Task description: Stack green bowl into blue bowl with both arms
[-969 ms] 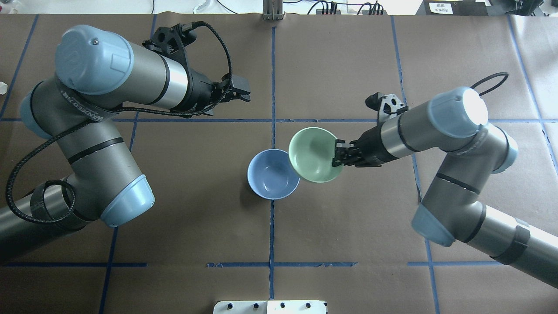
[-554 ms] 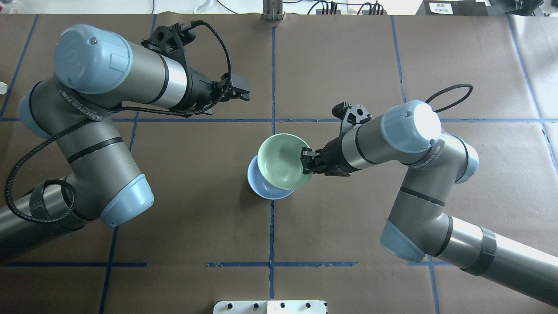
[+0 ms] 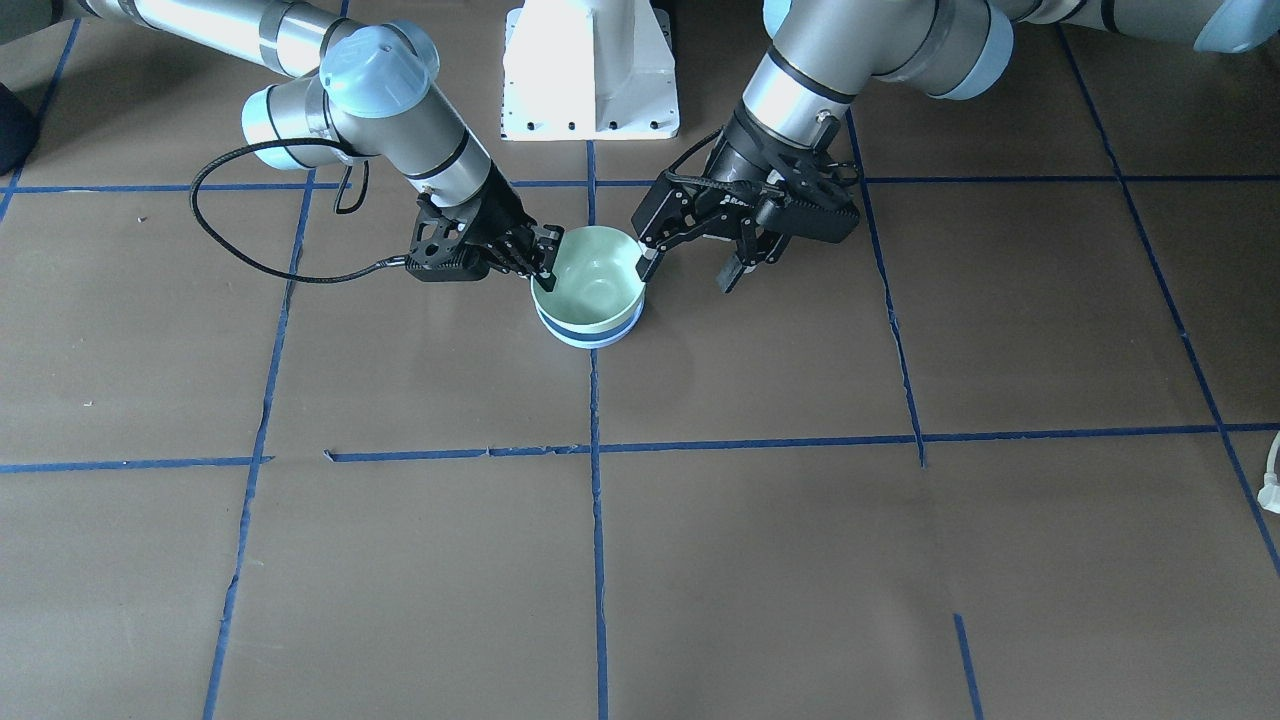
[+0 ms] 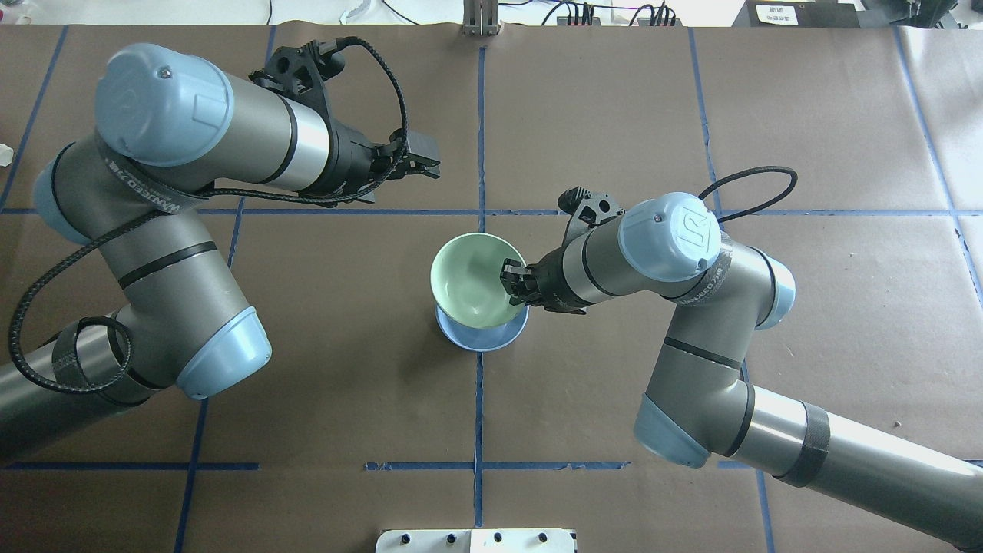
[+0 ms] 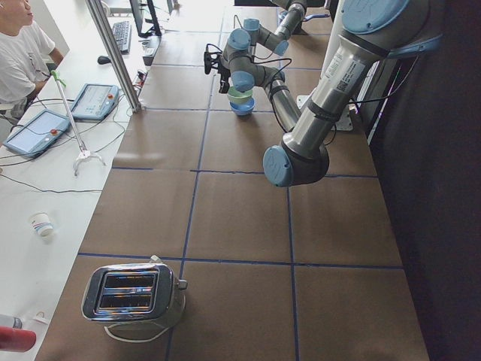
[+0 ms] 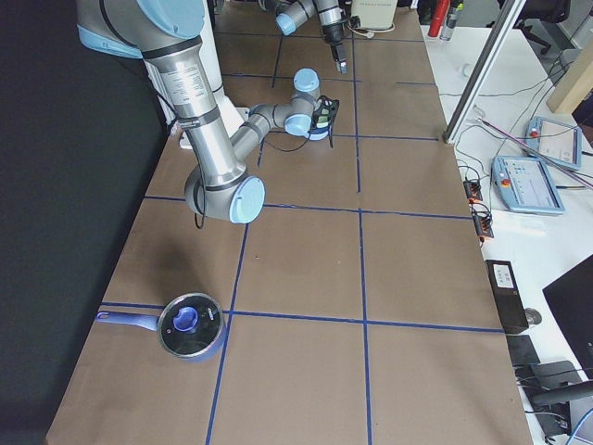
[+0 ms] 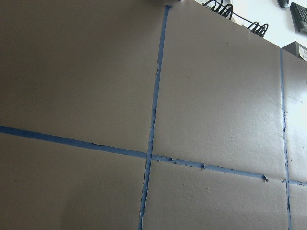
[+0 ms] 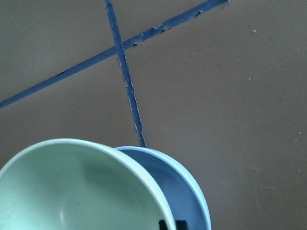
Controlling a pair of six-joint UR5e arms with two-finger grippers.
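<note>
The pale green bowl (image 4: 474,278) sits over and partly inside the light blue bowl (image 4: 482,336) near the table's middle. In the front-facing view only a blue band (image 3: 590,334) shows under the green bowl (image 3: 590,282). My right gripper (image 4: 513,291) is shut on the green bowl's rim, and it also shows in the front-facing view (image 3: 541,264). The right wrist view shows the green bowl (image 8: 81,187) tilted over the blue bowl (image 8: 188,191). My left gripper (image 3: 688,272) is open and empty, raised just beside the bowls, and it shows in the overhead view too (image 4: 427,162).
The white pedestal base (image 3: 590,65) stands behind the bowls. A toaster (image 5: 134,295) stands at the table's left end and a lidded blue pot (image 6: 190,324) at its right end. An operator (image 5: 19,45) sits beyond the far edge.
My right arm has carried the green bowl leftward from beside the blue bowl to over it and down into it. The left arm has not moved.
</note>
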